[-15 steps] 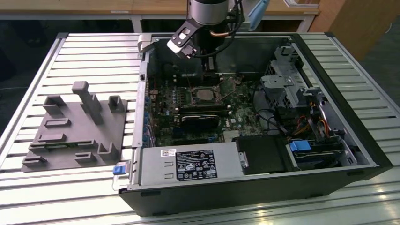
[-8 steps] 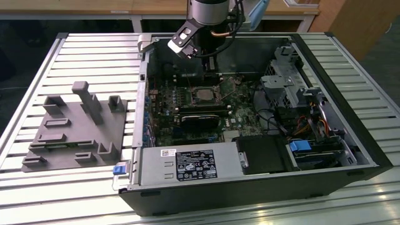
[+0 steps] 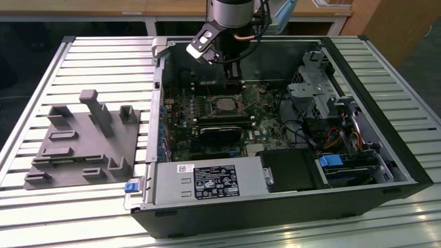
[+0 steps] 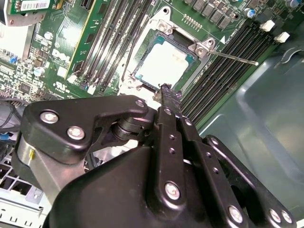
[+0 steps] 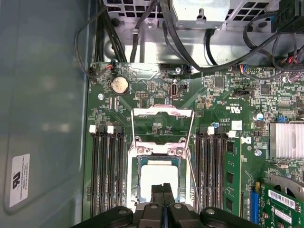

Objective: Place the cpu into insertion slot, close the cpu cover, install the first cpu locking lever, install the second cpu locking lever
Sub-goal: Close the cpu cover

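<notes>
Cpu seated, cover open
Your cpu (image 3: 226, 105) lies flat, silver face up, in the insertion slot (image 5: 134, 176), just above the exterior view's middle (square, no long axis). The cpu cover (image 5: 162, 112) is flipped back. The hand (image 5: 163, 189) hovers over it, fingers pressed together. The power supply label (image 3: 214, 182) is unreadable.

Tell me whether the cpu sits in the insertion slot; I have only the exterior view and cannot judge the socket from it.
Observer: In the first wrist view the cpu lies inside the insertion slot, with its silvery face up.
Operator: Report the cpu cover.
Observer: The cpu cover is swung open, off the cpu. Green board shows through its cut-out centre.
</notes>
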`<state>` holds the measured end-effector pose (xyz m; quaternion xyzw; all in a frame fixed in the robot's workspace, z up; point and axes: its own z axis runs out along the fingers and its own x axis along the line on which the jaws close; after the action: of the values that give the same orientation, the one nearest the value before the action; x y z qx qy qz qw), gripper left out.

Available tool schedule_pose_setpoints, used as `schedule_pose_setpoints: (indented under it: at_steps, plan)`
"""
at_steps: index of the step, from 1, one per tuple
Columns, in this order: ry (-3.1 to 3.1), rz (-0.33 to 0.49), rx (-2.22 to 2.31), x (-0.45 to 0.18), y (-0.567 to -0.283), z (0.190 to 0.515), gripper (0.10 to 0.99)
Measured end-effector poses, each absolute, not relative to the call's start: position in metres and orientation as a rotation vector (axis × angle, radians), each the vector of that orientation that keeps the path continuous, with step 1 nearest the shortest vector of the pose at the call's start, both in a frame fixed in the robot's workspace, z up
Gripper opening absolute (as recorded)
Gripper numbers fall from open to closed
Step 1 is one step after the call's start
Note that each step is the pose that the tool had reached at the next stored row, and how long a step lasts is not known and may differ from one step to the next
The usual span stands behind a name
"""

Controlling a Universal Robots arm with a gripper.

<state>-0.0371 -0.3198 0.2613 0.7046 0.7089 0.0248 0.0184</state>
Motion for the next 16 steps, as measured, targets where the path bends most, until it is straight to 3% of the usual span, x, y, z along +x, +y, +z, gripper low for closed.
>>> schedule_pose_setpoints:
  at_steps: [16]
  plan:
    - [2.204, 0.083, 2.191, -0.0334, -0.3198, 0.2613, 0.106]
